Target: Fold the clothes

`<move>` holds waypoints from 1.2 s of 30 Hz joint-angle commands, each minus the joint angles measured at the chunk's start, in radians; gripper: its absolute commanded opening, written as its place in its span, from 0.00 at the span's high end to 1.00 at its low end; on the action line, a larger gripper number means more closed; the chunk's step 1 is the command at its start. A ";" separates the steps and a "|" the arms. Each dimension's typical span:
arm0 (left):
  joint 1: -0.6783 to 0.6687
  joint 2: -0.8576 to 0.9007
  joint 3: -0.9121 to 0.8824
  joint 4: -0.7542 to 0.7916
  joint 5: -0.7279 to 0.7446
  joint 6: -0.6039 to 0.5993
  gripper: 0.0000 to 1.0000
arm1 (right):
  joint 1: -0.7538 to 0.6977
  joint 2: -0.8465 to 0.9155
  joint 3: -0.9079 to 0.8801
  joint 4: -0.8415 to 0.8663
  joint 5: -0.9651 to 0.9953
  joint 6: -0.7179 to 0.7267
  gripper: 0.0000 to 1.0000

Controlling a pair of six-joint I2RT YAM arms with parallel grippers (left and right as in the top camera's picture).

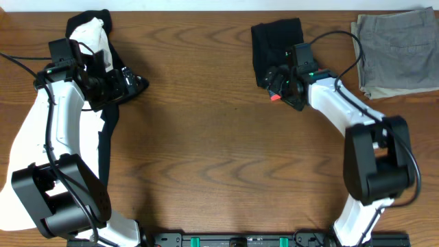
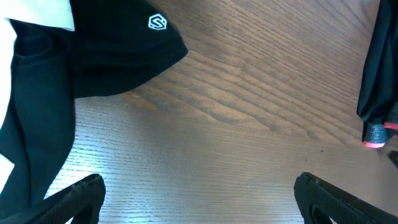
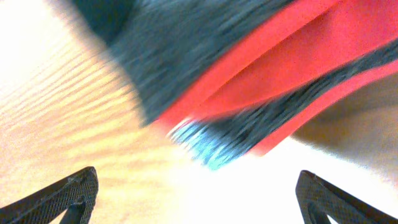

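Observation:
The clothes are black trousers (image 1: 276, 38), lying as a folded bundle at the back middle of the table. Their coral-red waistband edge (image 1: 274, 97) shows at the bundle's near side. My right gripper (image 1: 279, 84) hovers over that edge, open, with nothing between its fingers. The right wrist view is blurred: black cloth with the red edge (image 3: 280, 68) fills the top, and the gripper (image 3: 199, 180) has one fingertip (image 3: 78, 186) in each lower corner. My left gripper (image 1: 134, 81) is open in the air by the edge of the clothes at the back left. In the left wrist view the gripper (image 2: 199, 183) holds nothing, and the trousers (image 2: 379, 74) show at the right edge.
Under the left arm at the back left lie a white T-shirt (image 1: 89, 31) and another black garment (image 2: 118, 56) with a small white logo (image 2: 157, 23). Grey-olive folded trousers (image 1: 398, 48) sit at the back right corner. Bare wooden table (image 1: 219, 151) fills the middle and front.

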State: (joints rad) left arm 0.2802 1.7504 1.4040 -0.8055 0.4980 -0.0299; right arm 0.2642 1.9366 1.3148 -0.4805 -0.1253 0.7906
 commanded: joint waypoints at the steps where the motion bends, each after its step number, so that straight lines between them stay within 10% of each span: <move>1: 0.002 0.006 0.005 -0.001 0.007 -0.010 0.02 | 0.031 -0.087 0.000 -0.031 0.039 -0.034 0.01; 36: 0.002 0.006 0.005 -0.001 0.007 -0.010 0.02 | -0.063 0.207 -0.003 0.169 0.203 0.196 0.04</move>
State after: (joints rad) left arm 0.2802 1.7504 1.4040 -0.8047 0.4984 -0.0299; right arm 0.2070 2.0613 1.3262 -0.3096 0.0704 0.9829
